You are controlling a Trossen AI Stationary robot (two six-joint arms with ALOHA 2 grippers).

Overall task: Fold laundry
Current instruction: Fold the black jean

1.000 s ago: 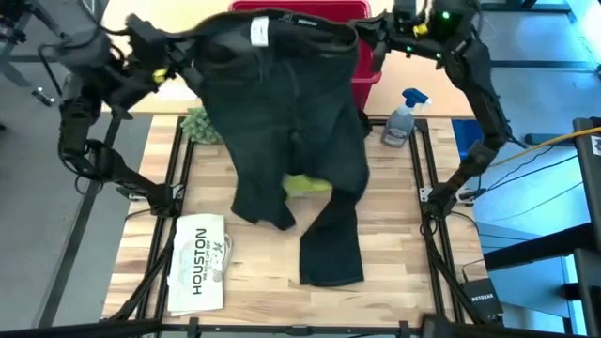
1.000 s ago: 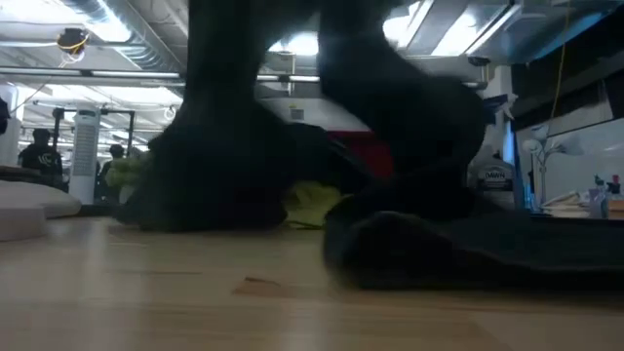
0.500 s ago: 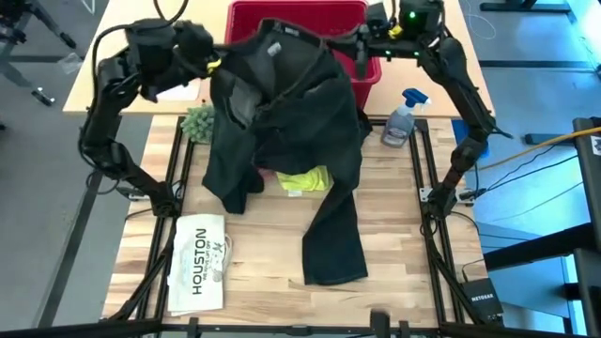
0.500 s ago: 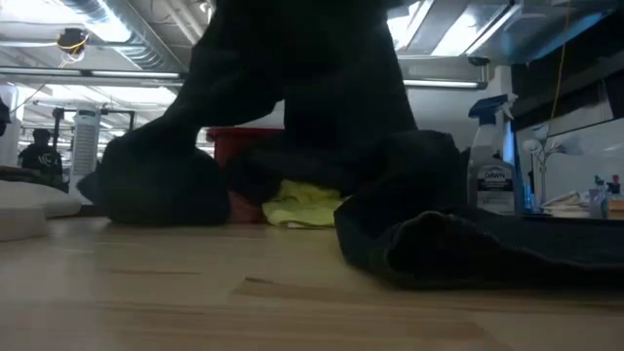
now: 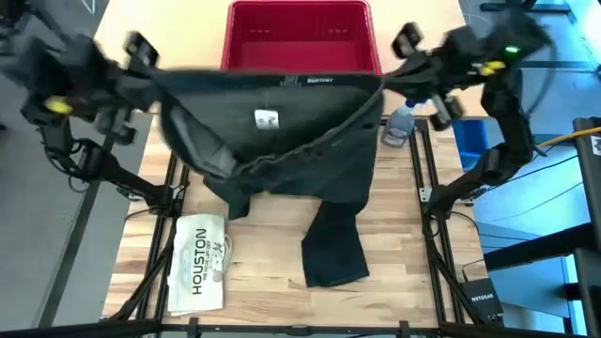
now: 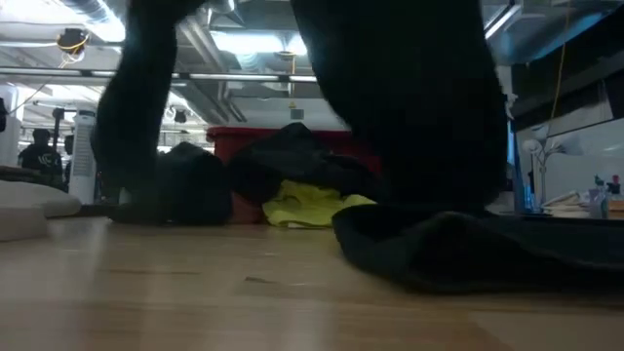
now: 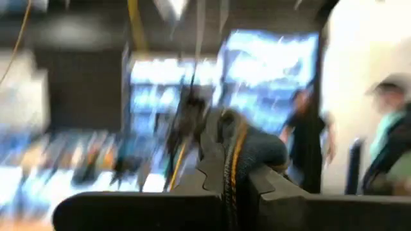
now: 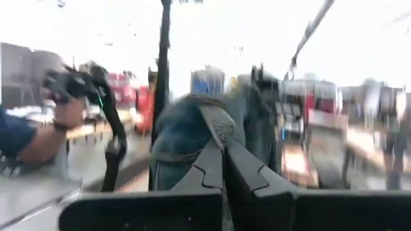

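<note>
Landmark: red basket (image 5: 299, 36) at the table's far edge.

Nearest the camera side, well short of the basket: a flat white item printed "HOUSTON" (image 5: 199, 263) lies on the wooden table (image 5: 263, 282), off toward the left arm's side. Beside it, one leg of the dark trousers (image 5: 282, 150) trails flat on the wood, cuff end farthest from the basket.

Midway toward the basket: the trouser body hangs lifted off the table, waistband stretched wide just in front of the basket, white label showing inside the waist. The second leg hangs bunched below the waistband on the left arm's side. In the low view the yellow T-shirt (image 6: 312, 207) sits crumpled on the table in front of the basket, under the raised cloth.

Level with the basket's front: left gripper (image 5: 141, 80) out to one side of it, fingers (image 7: 209, 170) clamped on a fold of the waistband with its yellow stitching. Right gripper (image 5: 399, 75) out to the other side, fingers (image 8: 209, 168) pinched tight on denim likewise. Both arms blurred; exact gripper positions are approximate.

A spray bottle (image 5: 399, 122) stands beside the basket's corner on the right arm's side, just under that gripper.

Beyond the table: people in the room (image 7: 308, 138), indistinct.
</note>
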